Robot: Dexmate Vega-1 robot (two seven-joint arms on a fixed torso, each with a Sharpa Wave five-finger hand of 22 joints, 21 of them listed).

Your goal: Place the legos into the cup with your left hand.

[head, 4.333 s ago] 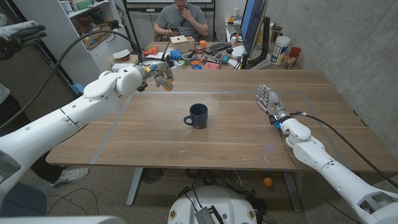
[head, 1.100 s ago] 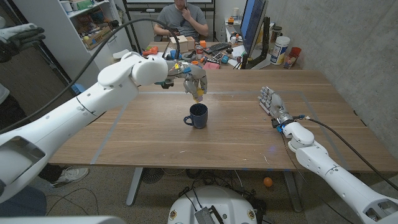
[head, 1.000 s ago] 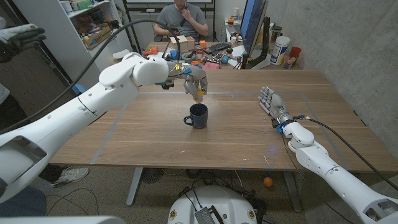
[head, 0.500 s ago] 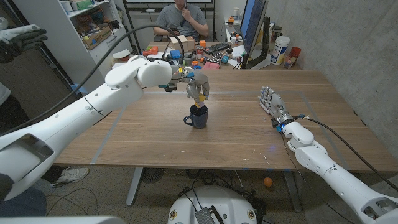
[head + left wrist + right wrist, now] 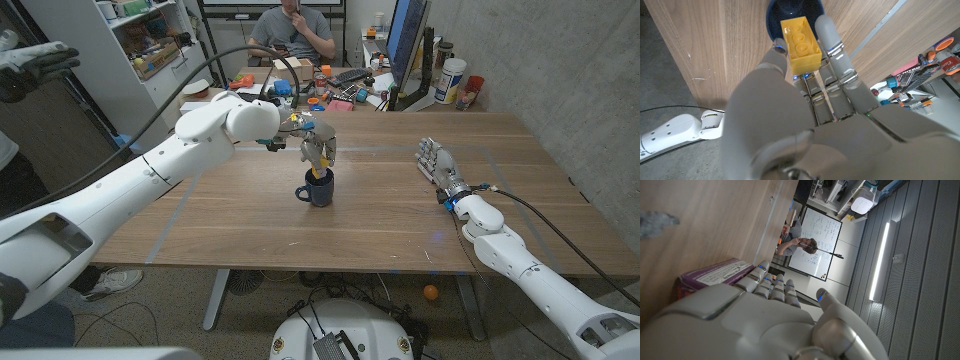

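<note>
Pinching yellow lego [image 5: 800, 44], left robot hand [image 5: 318, 150] tops cup [image 5: 319, 187] (wooden table [image 5: 400, 215]).

A wooden table [image 5: 380, 215] stands by a grey concrete wall [image 5: 560, 70]. Behind it: a cluttered desk [image 5: 340, 90], white shelves [image 5: 130, 40], a seated person [image 5: 292, 30].

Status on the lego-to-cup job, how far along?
Done: the left hand is over the dark blue cup with the yellow lego pinched in its fingers. In hand: lining the brick up with the cup's mouth. Left: release it in. Cup contents can't be told. The right hand waits apart above the table.
</note>
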